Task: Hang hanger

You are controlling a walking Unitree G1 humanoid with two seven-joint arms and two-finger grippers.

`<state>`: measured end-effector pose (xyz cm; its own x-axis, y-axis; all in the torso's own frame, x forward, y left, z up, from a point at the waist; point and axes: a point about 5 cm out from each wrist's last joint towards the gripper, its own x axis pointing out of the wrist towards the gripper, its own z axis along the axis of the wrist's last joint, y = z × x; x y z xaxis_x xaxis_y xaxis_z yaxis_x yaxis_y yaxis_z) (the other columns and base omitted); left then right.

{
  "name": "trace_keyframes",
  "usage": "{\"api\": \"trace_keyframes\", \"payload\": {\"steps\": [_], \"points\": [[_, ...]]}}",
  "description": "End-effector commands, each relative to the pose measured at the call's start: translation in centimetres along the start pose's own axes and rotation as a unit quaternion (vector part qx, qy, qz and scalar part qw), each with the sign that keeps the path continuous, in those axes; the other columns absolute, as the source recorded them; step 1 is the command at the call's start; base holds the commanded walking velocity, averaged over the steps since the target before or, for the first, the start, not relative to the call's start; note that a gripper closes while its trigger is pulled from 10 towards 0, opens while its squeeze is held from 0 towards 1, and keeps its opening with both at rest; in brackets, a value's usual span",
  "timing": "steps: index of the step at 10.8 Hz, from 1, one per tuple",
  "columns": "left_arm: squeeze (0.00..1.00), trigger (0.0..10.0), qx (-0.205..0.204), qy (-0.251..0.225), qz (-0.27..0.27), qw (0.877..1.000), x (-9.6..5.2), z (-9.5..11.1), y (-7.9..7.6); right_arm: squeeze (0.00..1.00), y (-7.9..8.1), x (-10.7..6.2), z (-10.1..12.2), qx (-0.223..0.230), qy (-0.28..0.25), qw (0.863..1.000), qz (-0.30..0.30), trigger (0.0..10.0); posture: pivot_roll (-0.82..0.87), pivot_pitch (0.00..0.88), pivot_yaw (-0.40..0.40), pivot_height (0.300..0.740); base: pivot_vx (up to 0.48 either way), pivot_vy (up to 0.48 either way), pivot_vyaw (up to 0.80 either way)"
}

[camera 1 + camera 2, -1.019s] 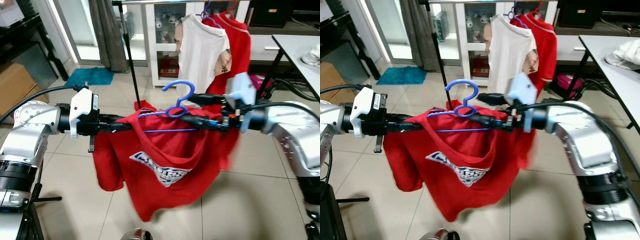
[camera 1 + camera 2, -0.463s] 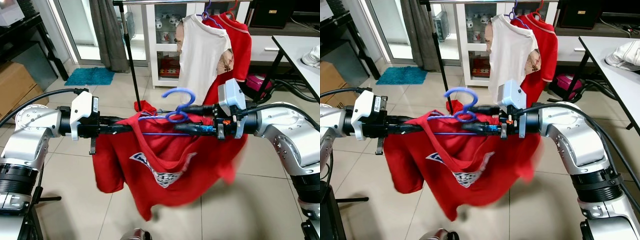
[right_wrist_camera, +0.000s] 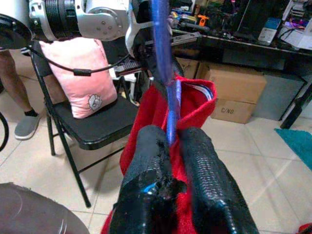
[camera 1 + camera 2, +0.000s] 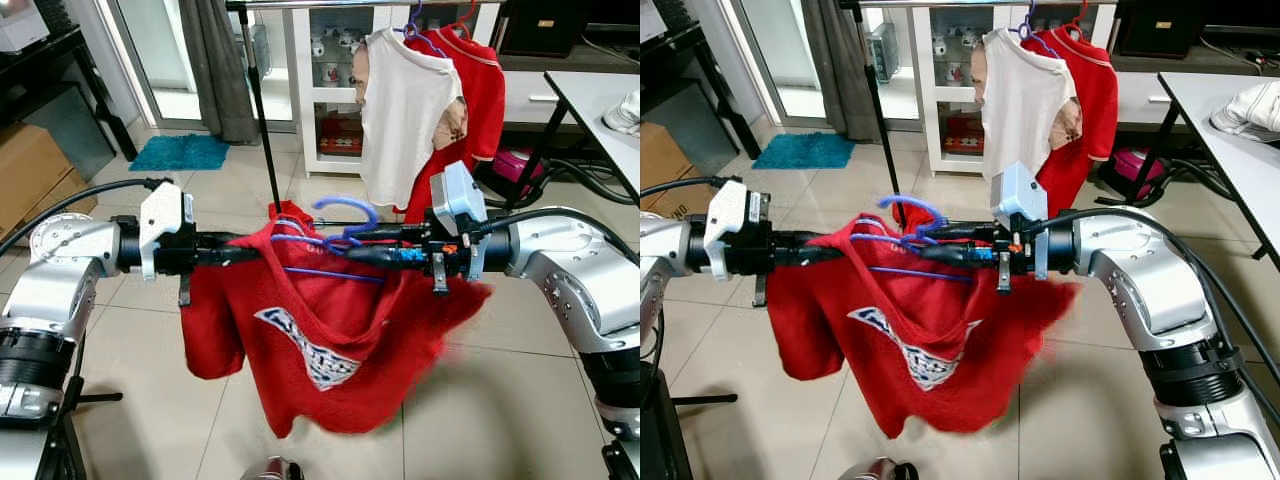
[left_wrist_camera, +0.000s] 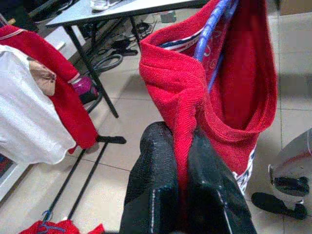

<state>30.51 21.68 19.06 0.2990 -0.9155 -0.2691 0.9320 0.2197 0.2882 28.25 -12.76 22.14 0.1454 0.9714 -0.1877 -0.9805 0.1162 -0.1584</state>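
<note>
1. Your head's two eye views look forward and down, sharing the red shirt and clothes rack.
2. Each wrist view sits close, facing along its fingers into the shirt.

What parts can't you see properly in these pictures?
- Blue hanger: its lower part is tucked inside the red shirt in the eye views.
- Red shirt's right edge: blurred in the eye views.
- Logo on the shirt: folded and too small to read.
- Rail: cut off by the top edge.
- Left gripper: cloth fills the gap between its fingers in the left wrist view.
</note>
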Motion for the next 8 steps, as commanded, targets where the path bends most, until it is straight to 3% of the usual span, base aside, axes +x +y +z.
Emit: {"api": "trace_keyframes", "payload": {"steps": [1,4,5,6,7,8], "points": [[0.00,0.0,0.005,-0.010,0.056,0.998,-1.2,0.8,1.2,0.00,0.5,0.1,0.5,-0.003,-0.007,1.000,0.017,0.0,-0.06,0.000,0.086,0.740,0.000,0.000,0.00],[0.00,0.0,-0.008,-0.030,0.077,0.997,-1.4,0.9,1.5,0.00,0.6,0.3,0.4,-0.001,-0.015,1.000,0.008,0.0,-0.05,0.000,0.075,0.740,0.000,0.000,0.00],[0.00,0.0,-0.009,-0.035,0.077,0.996,-1.2,1.0,1.4,0.00,0.7,0.7,0.4,-0.014,-0.013,1.000,0.004,10.0,-0.05,0.000,0.073,0.740,0.000,0.000,0.00],[0.00,0.0,-0.008,-0.037,0.072,0.997,-0.8,1.0,1.3,0.00,0.7,1.0,0.4,-0.011,-0.015,1.000,0.002,10.0,-0.05,0.000,0.072,0.740,0.000,0.000,0.00],[0.00,0.0,-0.007,-0.039,0.066,0.997,-0.5,1.0,1.2,0.28,0.7,1.4,0.7,-0.002,-0.024,1.000,0.004,10.0,-0.05,0.000,0.072,0.740,0.000,0.000,0.00],[0.00,0.0,-0.003,-0.040,0.059,0.997,-0.2,1.1,1.1,1.00,0.7,1.7,0.7,-0.005,-0.026,1.000,0.005,10.0,-0.05,0.000,0.070,0.740,0.000,0.000,0.00]]}}
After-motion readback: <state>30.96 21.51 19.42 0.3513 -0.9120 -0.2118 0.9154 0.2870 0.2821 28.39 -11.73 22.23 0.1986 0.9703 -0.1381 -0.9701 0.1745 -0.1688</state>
